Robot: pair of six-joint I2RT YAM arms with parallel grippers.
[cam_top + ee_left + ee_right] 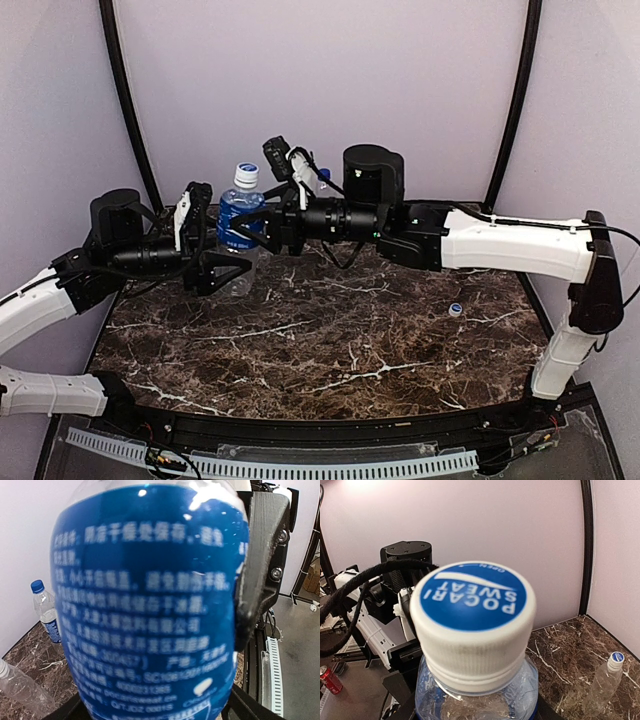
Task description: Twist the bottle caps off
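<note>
Our right pincer pinches the bottle. We cannot tell the left pincer's hold; if loose, the bottle could slip.

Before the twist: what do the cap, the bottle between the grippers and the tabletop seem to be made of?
Cap: white plastic, matt, with fine moulded ribs around its side and a blue printed top.
Bottle: thin clear plastic, glossy, with bright highlights. Its label looks like shiny blue film.
Tabletop: dark brown marble look with white veins, polished. I cannot tell whether it is stone or laminate.
</note>
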